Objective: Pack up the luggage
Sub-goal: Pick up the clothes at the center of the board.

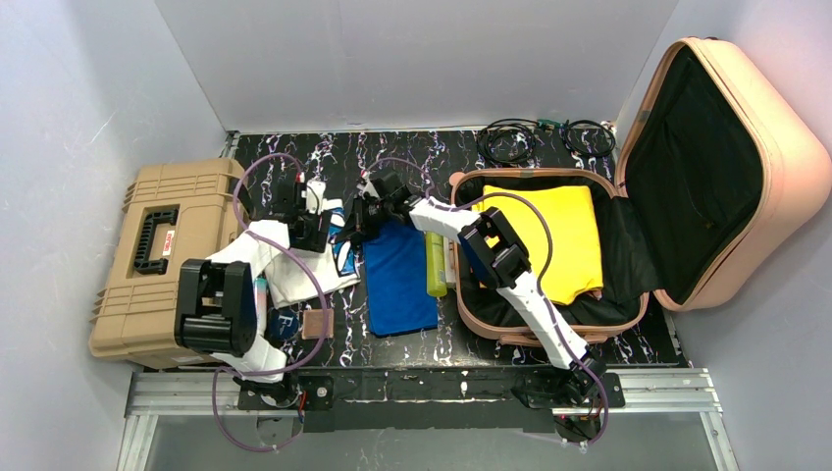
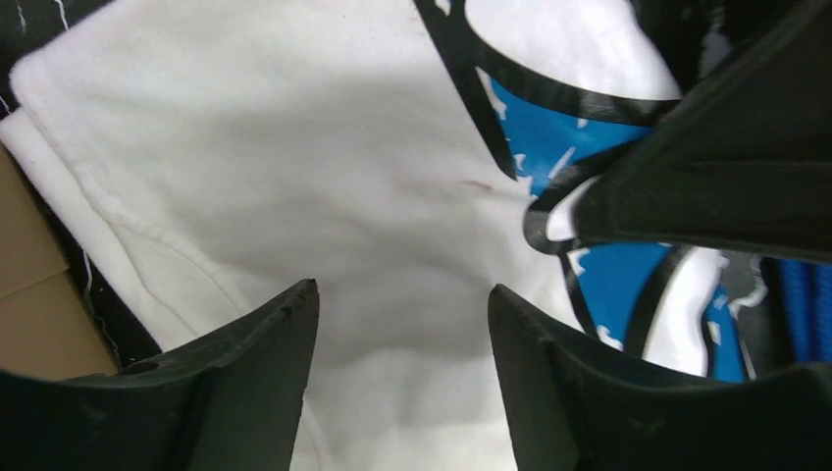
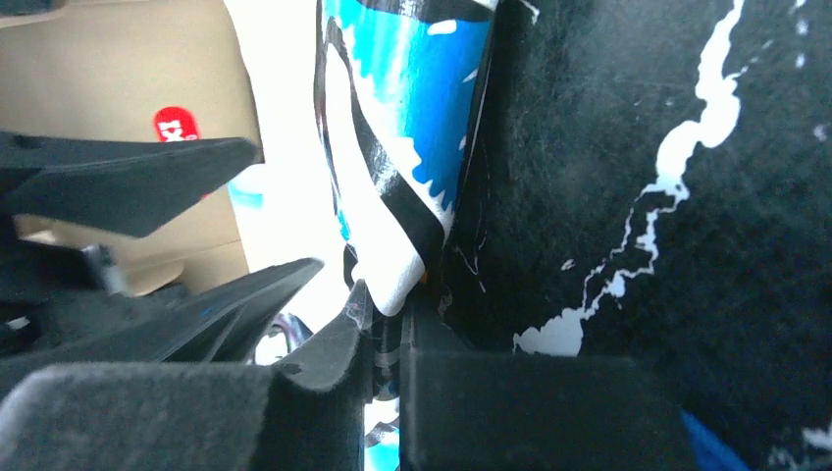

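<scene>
On the right side of the desk (image 1: 432, 157), your luggage (image 1: 785, 167) lies open with its lid raised to the right and a yellow garment (image 1: 549, 240) folded in the bottom half. Left of it on the desk you have a yellow-green bottle (image 1: 436, 263), then a blue towel (image 1: 397, 280), then a white shirt (image 1: 294, 275) with a blue and black print, lying beside the tan toolbox (image 1: 157, 265). Your right jaws are pinched tight on the printed edge of that shirt. Your left jaws stand partly open over the shirt's white cloth, gripping nothing, close beside the right ones.
</scene>
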